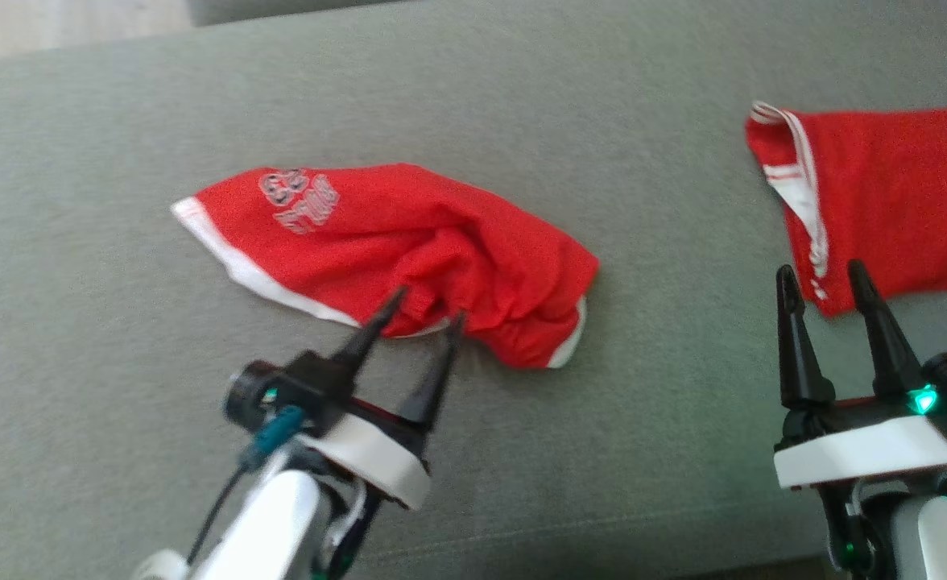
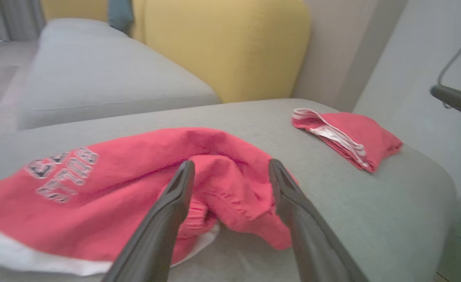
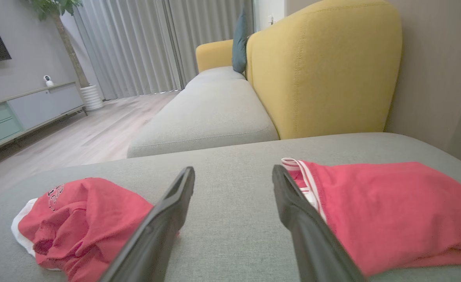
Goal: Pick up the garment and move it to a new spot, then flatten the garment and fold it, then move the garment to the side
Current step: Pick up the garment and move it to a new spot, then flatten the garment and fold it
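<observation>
Garment (image 1: 409,242), red shorts w/ white trim, lay crumpled on grey sofa seat (image 1: 522,97), just ahead of left end effector (image 1: 427,306). Its fingers stood apart w/ a fold btwn the tips, not clamped. Right end effector (image 1: 821,272) was open too, beside a 2nd red garment (image 1: 900,201) lying flatter at right. Yellow backrest (image 3: 324,66) stood beyond.

The garment (image 1: 409,242) is red fabric with a white hem band and a pale printed logo near one end. It lies crumpled and unfolded on the grey cushion (image 1: 522,89). In the head view the logo end lies flat at the left, and the fabric bunches into wrinkled folds toward the right end.
</observation>
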Motion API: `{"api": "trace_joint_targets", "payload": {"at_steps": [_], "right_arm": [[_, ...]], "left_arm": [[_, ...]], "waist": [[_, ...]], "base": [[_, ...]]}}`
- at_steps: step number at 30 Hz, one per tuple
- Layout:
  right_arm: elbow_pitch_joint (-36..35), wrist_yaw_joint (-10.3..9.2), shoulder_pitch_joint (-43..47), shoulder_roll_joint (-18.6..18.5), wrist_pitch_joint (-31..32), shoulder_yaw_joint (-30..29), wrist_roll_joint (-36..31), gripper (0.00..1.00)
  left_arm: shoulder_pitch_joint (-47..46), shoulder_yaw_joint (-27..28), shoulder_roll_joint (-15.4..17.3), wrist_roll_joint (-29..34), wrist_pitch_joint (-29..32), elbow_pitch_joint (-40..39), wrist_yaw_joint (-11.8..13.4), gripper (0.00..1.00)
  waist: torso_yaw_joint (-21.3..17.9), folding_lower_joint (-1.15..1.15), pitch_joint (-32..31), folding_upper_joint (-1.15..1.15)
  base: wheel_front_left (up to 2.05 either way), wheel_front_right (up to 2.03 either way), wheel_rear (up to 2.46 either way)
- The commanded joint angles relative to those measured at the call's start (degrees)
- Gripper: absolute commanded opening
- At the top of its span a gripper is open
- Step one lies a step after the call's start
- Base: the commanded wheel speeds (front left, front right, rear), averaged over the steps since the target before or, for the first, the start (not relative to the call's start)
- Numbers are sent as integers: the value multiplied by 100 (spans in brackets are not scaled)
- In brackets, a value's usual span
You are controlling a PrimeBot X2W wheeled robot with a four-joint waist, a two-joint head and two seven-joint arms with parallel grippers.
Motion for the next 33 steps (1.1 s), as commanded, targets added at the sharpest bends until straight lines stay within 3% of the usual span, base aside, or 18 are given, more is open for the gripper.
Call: {"api": "trace_joint_targets", "payload": {"at_steps": [1,13,22,33], "right_arm": [[-208,-4,-79,-34,38,107,-47,100],[-209,-4,138,-34,259,25,-131,100],[-207,-4,332,-34,376,46,-203,100],[-265,-4,538,-34,505,-14,-190,100]], "left_arm": [[-55,384,75,-65,-112,-280,129,100],[395,1688,538,-210,-257,-627,816,100],[718,2001,800,-92,-260,-811,823,100],[927,1953,807,-87,-261,-688,788,100]], "waist": [[283,0,-234,0],[777,0,-683,0],[773,0,-857,0],[728,0,-1034,0]], "base": [[0,0,0],[0,0,0],[0,0,0],[0,0,0]]}}
